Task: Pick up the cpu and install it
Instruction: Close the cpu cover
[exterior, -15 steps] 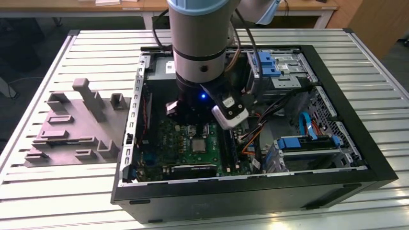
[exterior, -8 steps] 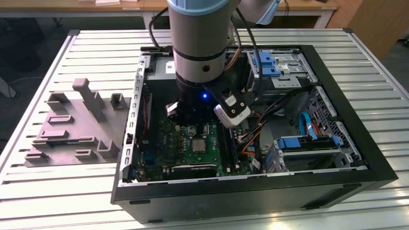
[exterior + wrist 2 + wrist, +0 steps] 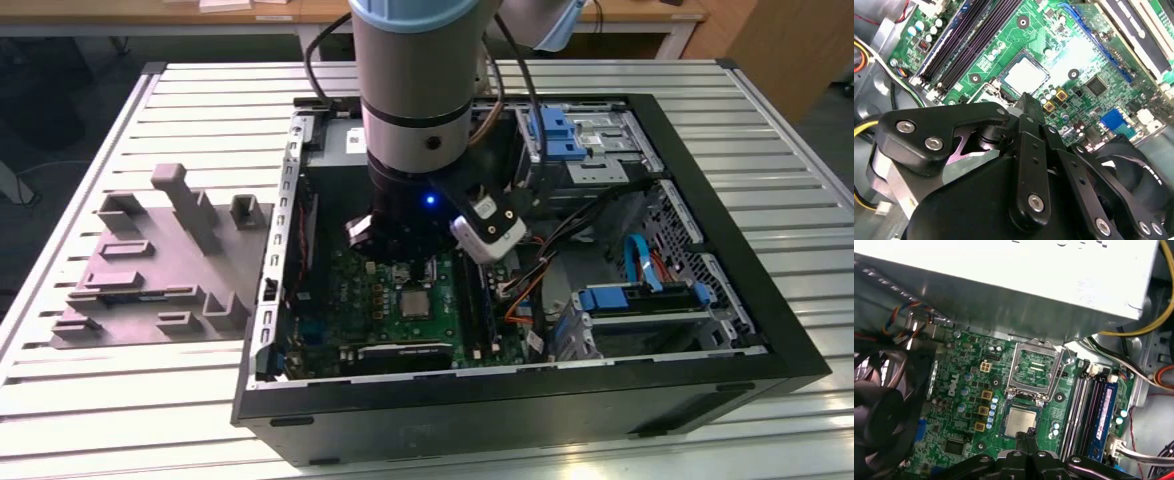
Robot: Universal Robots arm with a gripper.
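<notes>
Pincer [image 3: 1026, 99] up close, jaws closed on nothing, and we hover just over the chip. Down inside the case [image 3: 534, 425], on the board [image 3: 961, 405], the cpu [image 3: 1019, 421] lies flat in its seat, metal top up. It is square, with no long axis, and its edges run true to the seat. Seating looks done, but the frame [image 3: 1036, 365] stands open, not yet clamped.

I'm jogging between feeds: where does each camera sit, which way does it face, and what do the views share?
Exterior view: off the arm, looking down into the open black computer case; the grey arm shows.
First wrist view: on the arm, facing the green motherboard; the black end effector shows.
Second wrist view: on the arm, facing that board; the end effector's linkages show.
Shared: all three show the small silvery-grey square cpu lying on the board.
</notes>
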